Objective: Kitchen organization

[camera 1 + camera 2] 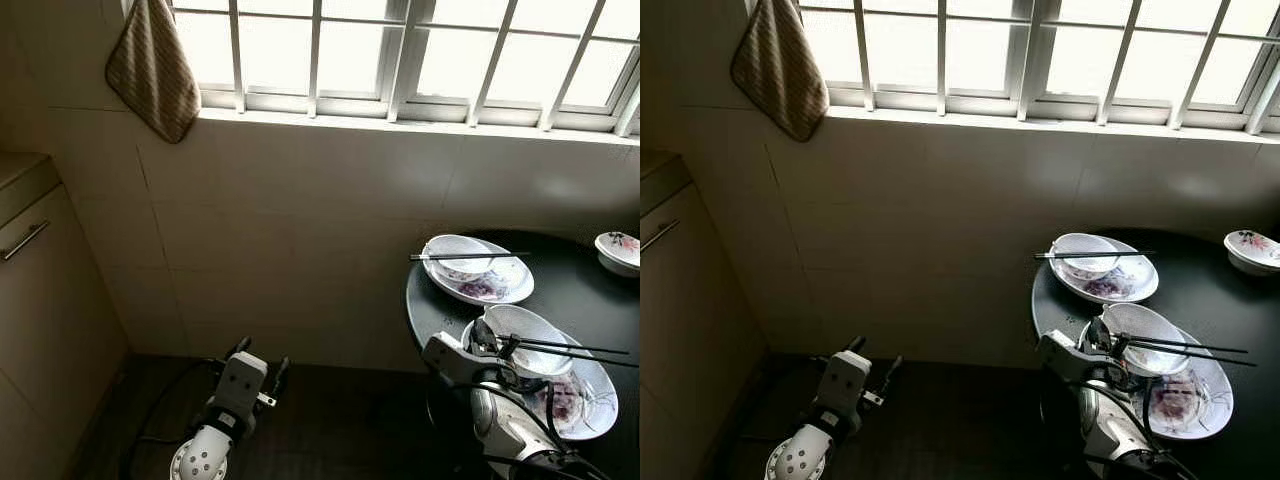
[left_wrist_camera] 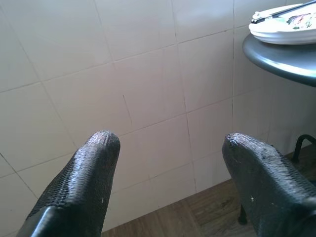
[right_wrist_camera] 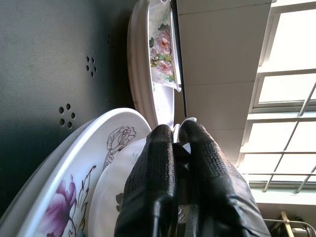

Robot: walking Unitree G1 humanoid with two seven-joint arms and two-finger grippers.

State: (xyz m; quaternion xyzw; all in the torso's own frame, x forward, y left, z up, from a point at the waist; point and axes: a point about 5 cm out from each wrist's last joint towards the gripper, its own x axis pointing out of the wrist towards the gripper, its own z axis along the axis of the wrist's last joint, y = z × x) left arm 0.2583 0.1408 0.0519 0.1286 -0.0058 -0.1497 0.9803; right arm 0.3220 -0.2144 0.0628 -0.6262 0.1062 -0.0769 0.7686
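I am working at the round dark table (image 1: 580,290) under the window, where 2 place settings are waiting to be cleared. My right gripper (image 1: 487,338) is at the near setting, its 2 black fingers (image 3: 163,163) pressed together on the near chopsticks where they cross the rim of the near bowl (image 1: 525,328), which is sitting on the near plate (image 1: 590,400).

I judge that I am about to lift these chopsticks, so I am planning a slow, level, straight-up move. A pinch on thin chopsticks is a weak hold, so I am avoiding any twist.

The far plate (image 1: 505,285) with its own bowl (image 1: 458,252) and chopsticks (image 1: 470,257) is sitting close behind, so I am keeping clear of it. My left gripper (image 1: 258,362) is hanging low by the tiled wall (image 2: 123,74), fingers spread, holding nothing.
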